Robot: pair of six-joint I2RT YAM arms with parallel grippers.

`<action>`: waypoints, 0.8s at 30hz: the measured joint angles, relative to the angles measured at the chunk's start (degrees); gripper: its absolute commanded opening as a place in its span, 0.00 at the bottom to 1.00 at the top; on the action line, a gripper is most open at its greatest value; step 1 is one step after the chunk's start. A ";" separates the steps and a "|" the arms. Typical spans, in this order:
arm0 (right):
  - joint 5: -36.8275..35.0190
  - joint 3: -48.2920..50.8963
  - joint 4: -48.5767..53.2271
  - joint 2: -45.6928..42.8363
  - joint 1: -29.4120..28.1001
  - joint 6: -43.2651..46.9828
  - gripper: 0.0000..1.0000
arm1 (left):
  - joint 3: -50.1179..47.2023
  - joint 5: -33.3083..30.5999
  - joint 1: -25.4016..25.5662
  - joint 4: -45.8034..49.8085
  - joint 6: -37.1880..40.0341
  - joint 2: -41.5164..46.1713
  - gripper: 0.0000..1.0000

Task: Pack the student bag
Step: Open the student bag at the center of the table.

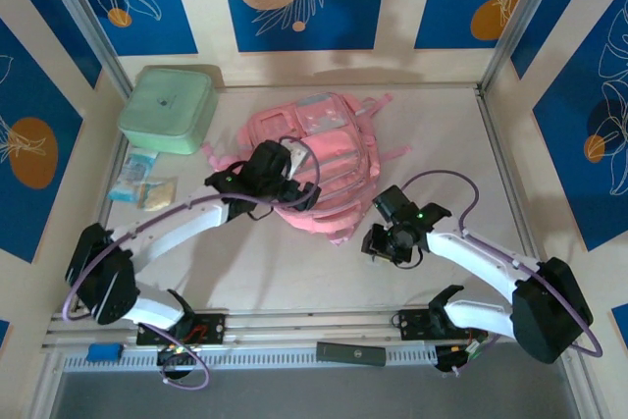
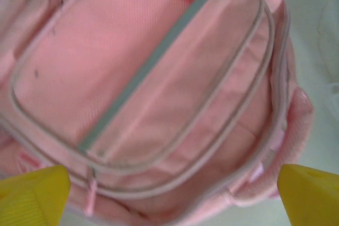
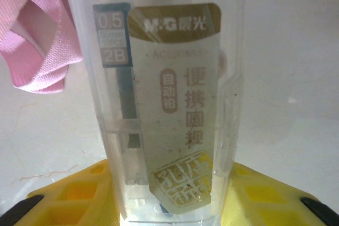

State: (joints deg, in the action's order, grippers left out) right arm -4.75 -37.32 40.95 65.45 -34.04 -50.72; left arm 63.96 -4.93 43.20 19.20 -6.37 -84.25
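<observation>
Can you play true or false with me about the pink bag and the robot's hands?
1. The bag is pink. True.
2. The left gripper is squeezing the bag. False: its jaws stand wide open.
3. The right gripper holds a clear case. True.
4. The green box lies on top of the bag. False: it sits on the table beside the bag.

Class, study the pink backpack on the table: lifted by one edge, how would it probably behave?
Probably floppy: the pink backpack lies slumped and creased, its soft fabric panels showing no stiff frame. It would likely sag rather than lift flat. Pushed, it seems apt to bunch up, not slide or roll, being woven cloth with loose straps.
</observation>
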 measured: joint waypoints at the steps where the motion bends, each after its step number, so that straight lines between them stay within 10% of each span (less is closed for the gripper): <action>1: 0.44 -0.57 0.09 -0.02 0.59 0.55 0.41 | 1.42 0.17 -0.15 -0.33 2.97 -2.05 0.99; 14: 4.87 -1.25 0.92 -1.29 8.41 5.11 0.41 | 10.01 -4.85 -0.72 -2.71 21.77 -18.14 0.99; 24: 5.79 -1.27 2.29 -3.41 10.19 6.40 0.40 | 11.39 -0.17 -4.15 -3.10 22.91 -18.23 0.63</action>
State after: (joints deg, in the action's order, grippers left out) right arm 1.04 -38.59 43.24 62.04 -23.86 -44.31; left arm 75.35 -5.10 39.05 16.10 16.53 -102.48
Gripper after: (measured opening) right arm 0.407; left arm 0.710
